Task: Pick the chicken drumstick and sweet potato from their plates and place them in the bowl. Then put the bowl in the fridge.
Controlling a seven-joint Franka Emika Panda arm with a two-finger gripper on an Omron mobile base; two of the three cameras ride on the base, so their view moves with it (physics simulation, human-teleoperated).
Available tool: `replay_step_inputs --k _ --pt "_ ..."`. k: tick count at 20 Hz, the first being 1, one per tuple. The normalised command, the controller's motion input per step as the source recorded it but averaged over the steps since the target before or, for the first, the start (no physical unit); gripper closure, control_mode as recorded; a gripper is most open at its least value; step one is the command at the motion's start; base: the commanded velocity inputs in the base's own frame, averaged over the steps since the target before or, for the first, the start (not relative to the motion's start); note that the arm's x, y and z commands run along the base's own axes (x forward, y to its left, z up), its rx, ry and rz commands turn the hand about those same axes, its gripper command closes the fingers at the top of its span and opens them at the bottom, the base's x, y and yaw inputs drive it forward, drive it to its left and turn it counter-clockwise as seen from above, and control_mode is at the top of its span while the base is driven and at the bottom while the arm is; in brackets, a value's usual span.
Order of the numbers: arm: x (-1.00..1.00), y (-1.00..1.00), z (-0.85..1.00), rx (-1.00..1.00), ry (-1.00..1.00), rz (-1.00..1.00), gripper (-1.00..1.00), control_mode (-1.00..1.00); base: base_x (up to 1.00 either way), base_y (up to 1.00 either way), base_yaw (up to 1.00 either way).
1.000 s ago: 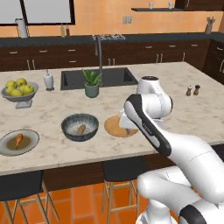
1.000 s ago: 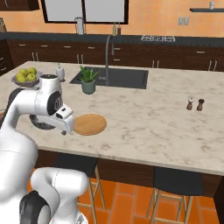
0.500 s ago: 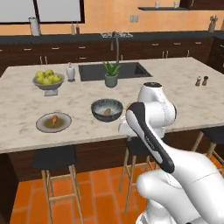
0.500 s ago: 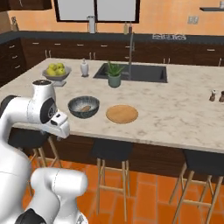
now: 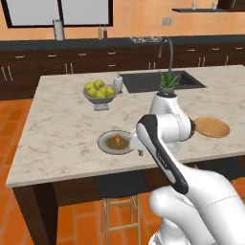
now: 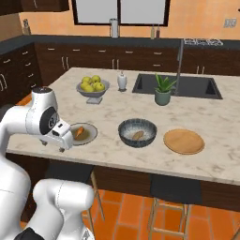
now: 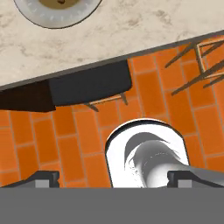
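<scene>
Marble counter (image 6: 197, 117) runs across the kitchen island in front of me, with a sink set into it and dark cabinets behind it. On it, in the right base view, the grey plate (image 6: 91, 136) sits at about nine o'clock from the bowl (image 6: 137, 132), and the light wood plate (image 6: 183, 141) lies at three o'clock from the bowl, just beside it. The chicken drumstick (image 6: 78, 131) rests on the grey plate, a vivid orange lump, so that piece is not yet moved. A tan-brown piece lies inside the bowl, which I take to be the sweet potato (image 6: 137, 136); the wood plate is bare, which fits that reading. A pedestal bowl of yellow fruit (image 6: 93, 86) stands at twelve o'clock from the grey plate, well clear of my work.

My gripper (image 7: 113, 178) hangs off the near counter edge, at about seven o'clock from the grey plate, its fingertips spread wide and holding nothing, pointing down at the orange floor tiles and a stool. I judge the hand is held open like this so it can swing up over the grey plate (image 7: 57, 13) and drop around the chicken drumstick next.
</scene>
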Motion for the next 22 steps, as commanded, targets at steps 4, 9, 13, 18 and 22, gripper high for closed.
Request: replay_step_inputs --k 4,9,13,18,22 --pt "0.0 0.0 0.0 0.0 0.0 0.0 -1.0 1.0 1.0 0.09 0.12" --pt "0.2 0.0 -0.06 0.0 0.0 0.0 -1.0 -1.0 0.8 -0.25 0.08" --pt "1.0 -0.02 -0.59 0.0 0.0 0.03 -1.0 -1.0 0.0 0.0 0.0" --pt "0.96 0.01 -0.43 0.0 0.06 0.06 -1.0 -1.0 0.0 0.0 0.0" --pt "0.94 0.19 -0.17 -0.06 0.15 0.0 -1.0 -1.0 0.0 0.0 0.0"
